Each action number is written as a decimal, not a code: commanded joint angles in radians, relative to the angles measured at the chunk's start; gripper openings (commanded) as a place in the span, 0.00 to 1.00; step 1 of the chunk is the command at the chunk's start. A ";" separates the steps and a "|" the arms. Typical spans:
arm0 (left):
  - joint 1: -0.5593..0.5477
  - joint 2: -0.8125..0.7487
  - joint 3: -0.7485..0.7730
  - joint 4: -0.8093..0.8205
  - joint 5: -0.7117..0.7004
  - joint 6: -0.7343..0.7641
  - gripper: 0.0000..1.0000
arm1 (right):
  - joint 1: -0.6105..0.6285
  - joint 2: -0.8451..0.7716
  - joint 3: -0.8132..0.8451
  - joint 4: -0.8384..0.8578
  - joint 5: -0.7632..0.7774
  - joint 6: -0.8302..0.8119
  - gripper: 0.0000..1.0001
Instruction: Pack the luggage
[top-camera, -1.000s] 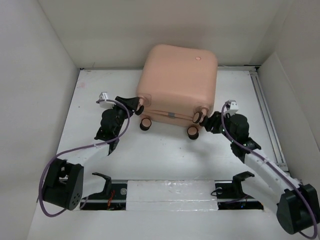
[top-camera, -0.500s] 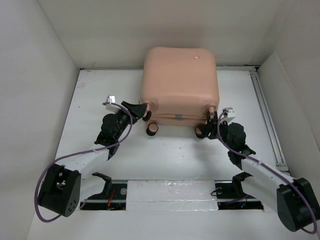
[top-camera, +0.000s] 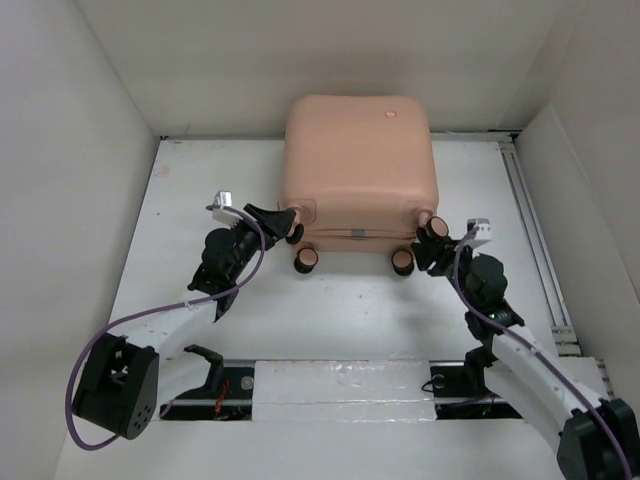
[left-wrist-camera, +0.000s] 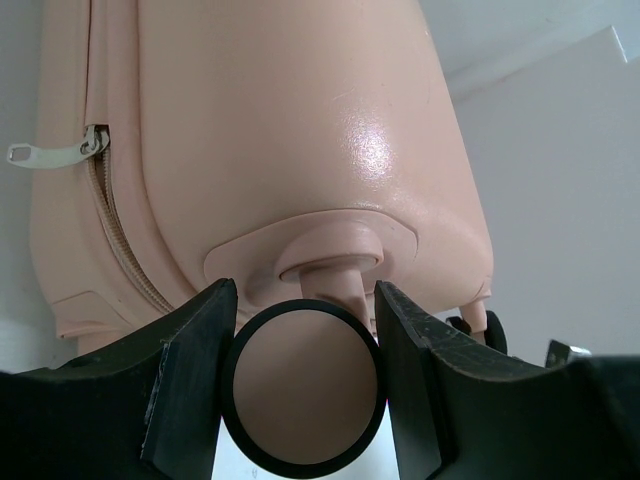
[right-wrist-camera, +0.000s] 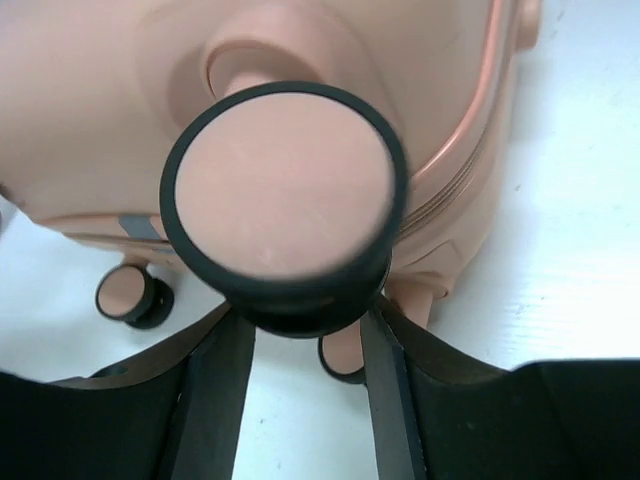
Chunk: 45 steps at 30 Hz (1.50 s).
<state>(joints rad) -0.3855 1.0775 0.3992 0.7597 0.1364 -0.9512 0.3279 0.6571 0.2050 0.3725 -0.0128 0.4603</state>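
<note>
The luggage (top-camera: 360, 160) is a closed peach-pink hard-shell suitcase lying flat at the back middle of the table, wheels toward me. My left gripper (top-camera: 283, 224) is shut on its upper left caster wheel (left-wrist-camera: 304, 385), which sits between both black fingers (left-wrist-camera: 190, 385). My right gripper (top-camera: 432, 236) is part open around the upper right caster wheel (right-wrist-camera: 285, 190), its fingers (right-wrist-camera: 215, 400) on either side of the wheel's lower rim. Two lower wheels (top-camera: 305, 260) (top-camera: 402, 262) rest on the table. A zipper pull (left-wrist-camera: 50, 153) hangs on the suitcase's side.
White walls enclose the table on the left, back and right. A metal rail (top-camera: 530, 230) runs along the right side. A white bar with black brackets (top-camera: 340, 385) lies across the near edge between the arm bases.
The suitcase has turned from a tilt to square and shifted slightly right. My right arm swung outward and its gripper now sits on the right wheel. The left gripper followed its wheel.
</note>
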 joint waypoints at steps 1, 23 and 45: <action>-0.016 -0.030 -0.010 -0.030 0.072 0.023 0.00 | -0.024 0.120 0.111 0.034 -0.021 -0.049 0.50; -0.016 -0.045 0.000 -0.039 0.074 0.023 0.00 | -0.059 0.194 -0.058 0.413 0.050 0.077 0.50; -0.016 -0.027 0.009 -0.030 0.074 0.023 0.00 | -0.204 0.711 0.024 0.944 -0.378 0.092 0.50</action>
<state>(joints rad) -0.3977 1.0630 0.3992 0.7418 0.1761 -0.9501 0.1303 1.3361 0.1452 1.1122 -0.3134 0.5289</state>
